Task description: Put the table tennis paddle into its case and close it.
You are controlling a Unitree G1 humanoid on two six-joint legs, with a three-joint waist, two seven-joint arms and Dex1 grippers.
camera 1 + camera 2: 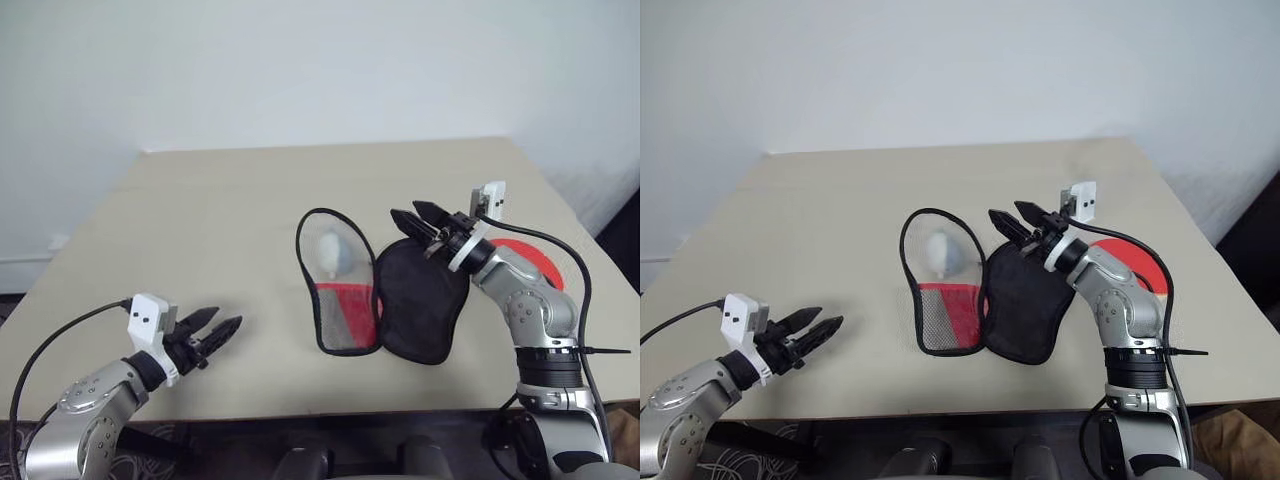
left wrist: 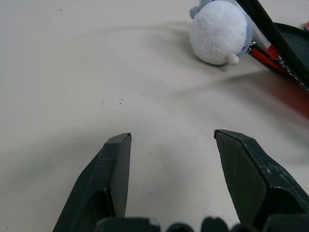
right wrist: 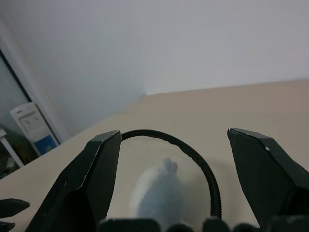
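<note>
The case [image 1: 420, 300] lies open in the middle of the table. Its black-lined half is flat. Its mesh half [image 1: 338, 300], ringed with black edging, stands to the left of that, with red fabric showing low behind the mesh. The table tennis paddle [image 1: 545, 265] shows as a red round patch on the table, mostly hidden behind my right forearm. My right gripper [image 1: 405, 209] hovers open over the top of the black half, pointing towards the mesh half. My left gripper [image 1: 228, 318] is open and empty above the table's near left, well away from the case.
A small whitish soft lump [image 2: 219, 31] rests on the table beside the mesh half and shows through the mesh [image 1: 335, 255]. The beige table [image 1: 220, 220] has bare room on the left and at the back. A water dispenser [image 3: 29, 128] stands off to the side by the wall.
</note>
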